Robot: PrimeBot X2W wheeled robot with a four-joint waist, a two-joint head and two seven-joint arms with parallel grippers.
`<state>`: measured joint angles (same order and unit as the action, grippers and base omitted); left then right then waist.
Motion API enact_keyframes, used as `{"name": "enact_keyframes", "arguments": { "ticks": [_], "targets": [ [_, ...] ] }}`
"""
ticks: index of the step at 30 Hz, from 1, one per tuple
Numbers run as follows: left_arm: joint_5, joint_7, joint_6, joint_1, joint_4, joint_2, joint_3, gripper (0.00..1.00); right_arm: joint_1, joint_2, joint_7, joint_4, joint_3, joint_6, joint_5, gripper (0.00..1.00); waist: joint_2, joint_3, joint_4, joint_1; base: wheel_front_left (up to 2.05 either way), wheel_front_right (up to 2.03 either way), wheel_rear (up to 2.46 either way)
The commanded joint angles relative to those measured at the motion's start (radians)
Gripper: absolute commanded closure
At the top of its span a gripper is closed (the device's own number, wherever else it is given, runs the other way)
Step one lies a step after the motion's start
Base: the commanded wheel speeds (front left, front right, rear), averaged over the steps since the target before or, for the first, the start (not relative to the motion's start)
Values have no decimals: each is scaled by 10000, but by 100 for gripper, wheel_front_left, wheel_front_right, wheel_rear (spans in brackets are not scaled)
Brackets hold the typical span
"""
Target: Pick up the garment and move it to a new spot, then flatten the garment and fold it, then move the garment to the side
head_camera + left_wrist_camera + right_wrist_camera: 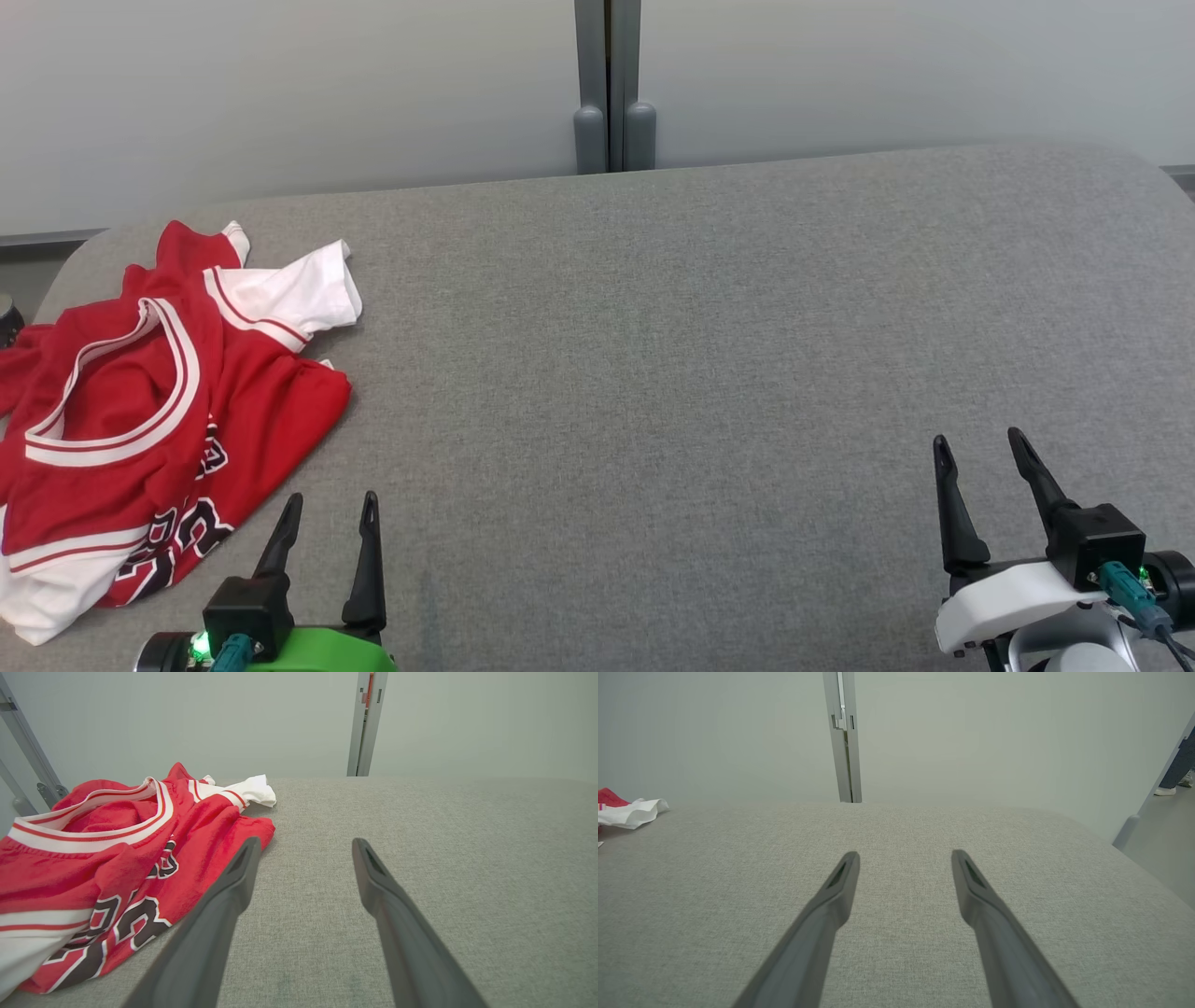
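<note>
Work surface: a grey, fabric-covered counter (700, 373) with rounded far corners. It stands against pale wall panels (280, 93) that meet at a grey vertical post (611, 84).

Task item: a crumpled red basketball jersey with white-and-red striped trim and black, white-edged lettering (140, 411).
- The red jersey lies at the counter's left end, bunched and not flat.
- One white-trimmed opening faces up.
- A white fold sticks out toward the far side.
- The near white sleeve reaches the head view's left edge.
- In the left wrist view the red jersey (117, 858) covers the left half, lettering toward the camera.
- In the right wrist view its white fold (626, 809) shows at the far left edge.

Left gripper (333, 499):
- It sits at the lower left, on a green wrist housing.
- Its two dark fingers are spread apart, with nothing between them.
- It is just beside the red jersey's near right edge. In the left wrist view the left gripper (306, 844) has one finger overlapping the red cloth's edge; I cannot tell if they are in contact.

Right gripper (978, 439):
- It sits at the lower right, on a white wrist housing.
- Its fingers are parted and hold nothing.
- It is well apart from the red jersey. In the right wrist view the right gripper (904, 855) points along bare grey fabric.

A person's leg and pale shoe (1169, 791) show on the floor at that view's right edge.
</note>
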<state>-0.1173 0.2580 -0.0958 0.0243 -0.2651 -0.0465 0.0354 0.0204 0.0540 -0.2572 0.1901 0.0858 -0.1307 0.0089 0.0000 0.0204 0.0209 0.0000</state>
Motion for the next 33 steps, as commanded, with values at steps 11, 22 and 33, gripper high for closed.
{"name": "enact_keyframes", "arguments": {
  "ticks": [11, 22, 33],
  "targets": [
    [73, 81, 3, -33, -114, -67, 87, 0, 136, -4, -87, 26, -54, 0, -11, 0, 0, 73, 191, 0, 0, 0, 0],
    [-239, 79, 149, 187, -252, -67, 75, 0, 373, 29, -87, 95, -128, 0, 49, 0, 0, -36, 2339, 0, 0, 0, 0],
    [-418, 68, 272, 479, -44, -58, -343, 0, -130, 90, -87, 276, -822, 1, -17, 0, 0, 109, 3591, 0, 0, 0, 0]
  ]
}}
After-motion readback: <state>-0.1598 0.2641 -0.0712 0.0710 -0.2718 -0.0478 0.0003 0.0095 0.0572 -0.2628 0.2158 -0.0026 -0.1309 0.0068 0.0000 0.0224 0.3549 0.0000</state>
